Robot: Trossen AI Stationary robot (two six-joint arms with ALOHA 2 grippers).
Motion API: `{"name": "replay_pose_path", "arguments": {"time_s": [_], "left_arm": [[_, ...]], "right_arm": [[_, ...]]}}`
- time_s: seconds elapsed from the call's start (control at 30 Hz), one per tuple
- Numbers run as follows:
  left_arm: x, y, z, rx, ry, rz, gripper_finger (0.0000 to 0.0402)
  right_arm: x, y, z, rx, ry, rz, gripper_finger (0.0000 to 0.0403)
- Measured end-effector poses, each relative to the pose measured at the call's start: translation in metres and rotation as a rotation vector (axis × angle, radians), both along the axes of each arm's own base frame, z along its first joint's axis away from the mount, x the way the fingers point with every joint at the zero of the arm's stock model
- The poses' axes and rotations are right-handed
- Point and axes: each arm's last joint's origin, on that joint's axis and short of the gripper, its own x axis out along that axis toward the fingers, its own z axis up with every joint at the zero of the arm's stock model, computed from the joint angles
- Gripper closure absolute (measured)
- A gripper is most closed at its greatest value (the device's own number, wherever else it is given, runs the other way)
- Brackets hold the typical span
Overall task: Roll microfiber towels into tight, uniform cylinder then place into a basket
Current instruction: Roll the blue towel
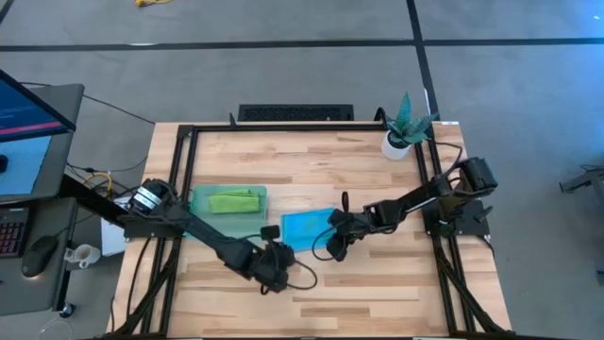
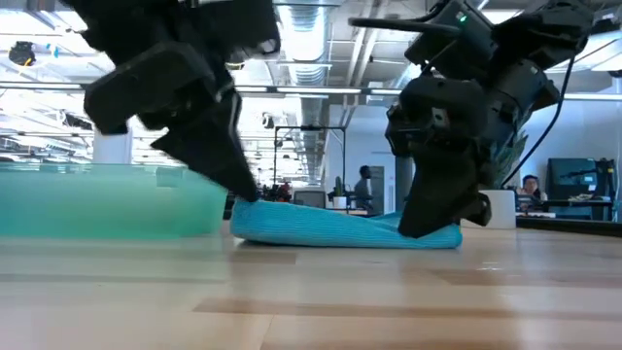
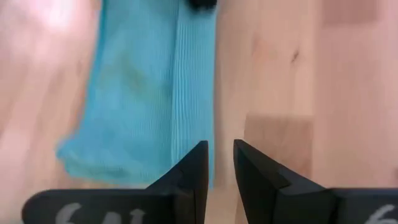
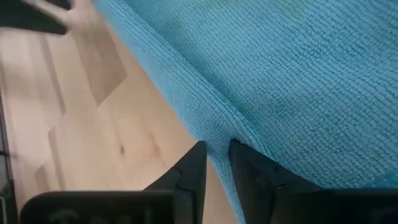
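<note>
The sky-blue towel (image 1: 304,227) lies low and flat on the wooden table, right of the basket (image 1: 203,225), a teal tray holding the lime-green towel (image 1: 233,201). My right gripper (image 1: 332,247) comes down on the blue towel's near right edge and is closing on it (image 4: 216,146). My left gripper (image 3: 221,146) hovers at the towel's near left corner (image 3: 186,168). Its fingers are a narrow gap apart, with only bare wood showing between them. In the low view the blue towel (image 2: 340,228) stretches between the two grippers. My right gripper has the blue towel's hemmed edge (image 4: 208,127) between its two fingers, near the towel's near right corner. The fingers slant down from the table's right side. The towel stays on the table, its right end (image 2: 442,233) under the fingers. Whether my left gripper touches the towel, I cannot tell.
A potted plant (image 1: 404,132) stands at the far right corner. A black frame rail (image 1: 184,179) runs around the table. Bare wood (image 1: 377,293) lies along the near edge. The basket (image 2: 107,199) sits close to the towel's left end.
</note>
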Motion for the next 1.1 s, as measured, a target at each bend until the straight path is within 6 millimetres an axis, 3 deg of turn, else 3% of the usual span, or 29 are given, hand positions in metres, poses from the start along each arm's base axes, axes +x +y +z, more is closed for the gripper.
{"name": "replay_pose_path", "arguments": {"time_s": [0.13,0.23,0.43,0.77,0.97,1.1], "left_arm": [[0.006,-0.013,0.003,0.015,-0.116,-0.131,0.0334],[0.008,-0.011,-0.001,0.033,-0.149,-0.226,0.0334],[0.013,0.019,-0.014,0.01,-0.127,-0.166,0.0334],[0.015,0.052,-0.028,-0.137,-0.059,-0.123,0.0352],[0.009,0.056,-0.035,-0.305,-0.027,-0.029,0.0371],[0.007,0.045,-0.034,-0.426,-0.014,-0.051,0.038]], "right_arm": [[-0.001,0.005,0.0,0.009,0.002,0.012,0.0309],[-0.002,0.006,0.0,0.009,0.001,0.016,0.0312],[-0.002,0.007,0.0,0.008,0.001,0.018,0.0313],[-0.002,0.008,0.0,0.014,0.003,0.018,0.0313],[-0.005,0.021,0.0,0.06,0.013,0.033,0.0313],[-0.009,0.034,0.0,0.09,0.021,0.043,0.0313]]}}
